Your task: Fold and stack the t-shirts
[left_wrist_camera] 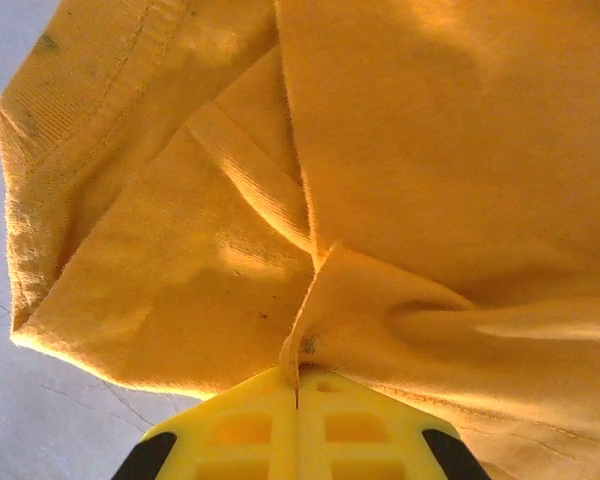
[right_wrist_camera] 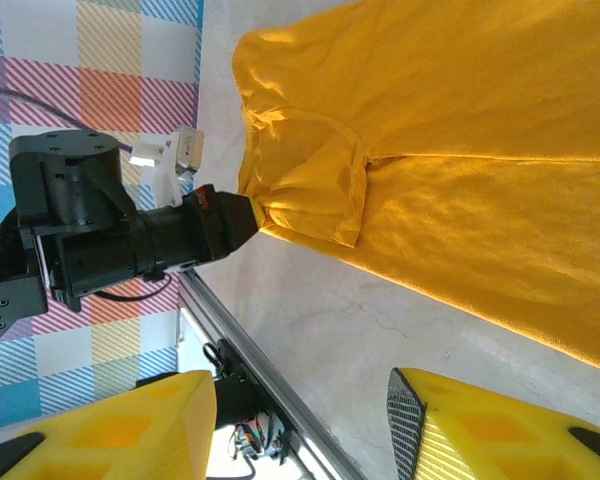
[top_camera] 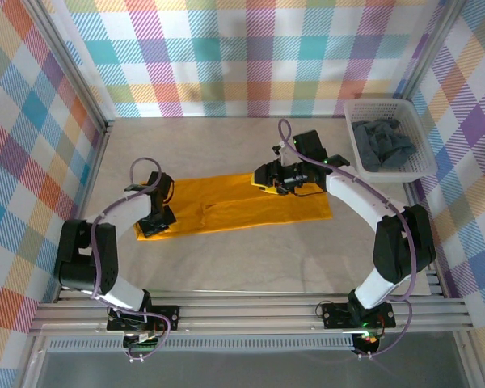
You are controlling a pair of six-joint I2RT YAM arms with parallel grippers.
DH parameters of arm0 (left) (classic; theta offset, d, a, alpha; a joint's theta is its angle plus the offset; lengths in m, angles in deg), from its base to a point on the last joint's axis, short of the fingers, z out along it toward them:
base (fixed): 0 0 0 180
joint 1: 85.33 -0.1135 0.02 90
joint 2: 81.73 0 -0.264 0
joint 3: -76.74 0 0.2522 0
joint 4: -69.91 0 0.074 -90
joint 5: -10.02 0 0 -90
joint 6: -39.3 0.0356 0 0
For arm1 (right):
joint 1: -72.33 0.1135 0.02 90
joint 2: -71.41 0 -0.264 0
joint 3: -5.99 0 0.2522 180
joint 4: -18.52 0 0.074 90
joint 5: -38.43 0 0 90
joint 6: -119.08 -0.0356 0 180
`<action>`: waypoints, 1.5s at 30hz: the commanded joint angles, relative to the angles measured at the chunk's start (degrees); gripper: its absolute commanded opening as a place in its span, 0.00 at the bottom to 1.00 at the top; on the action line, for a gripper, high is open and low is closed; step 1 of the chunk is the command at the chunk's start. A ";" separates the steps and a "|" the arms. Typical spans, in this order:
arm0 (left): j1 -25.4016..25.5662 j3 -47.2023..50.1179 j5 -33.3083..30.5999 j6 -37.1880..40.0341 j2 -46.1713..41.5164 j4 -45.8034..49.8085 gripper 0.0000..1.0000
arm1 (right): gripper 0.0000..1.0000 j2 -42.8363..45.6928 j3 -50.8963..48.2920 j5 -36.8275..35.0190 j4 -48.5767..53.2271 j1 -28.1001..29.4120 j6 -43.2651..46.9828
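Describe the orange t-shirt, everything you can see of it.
The orange t-shirt is plain mustard-orange, soft knit cloth with stitched hems and a ribbed band at one edge. It lies folded into a long flat strip across the middle of the table, with a sleeve lying over its body near the left end. There the left gripper has its fingers shut on a bunched pinch of the cloth. The right gripper is over the far edge, fingers open, holding nothing.

Orange t-shirt (top_camera: 234,206): folded into a long strip, flat at worktop (top_camera: 250,267) centre. Grey t-shirt (top_camera: 381,144): crumpled inside white basket (top_camera: 427,158), far right.
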 commanded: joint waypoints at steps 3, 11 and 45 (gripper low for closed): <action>-0.69 -0.97 -5.91 0.20 2.38 0.34 0.34 | 0.49 1.74 -1.06 -1.57 1.76 -0.21 2.07; -2.24 -5.89 -8.88 -1.32 3.10 6.25 0.39 | 0.48 2.85 -2.14 -7.08 5.43 -5.93 2.95; -1.50 -40.27 7.82 -20.81 35.64 9.06 0.15 | 0.38 -24.75 12.83 -35.76 35.51 -14.89 9.67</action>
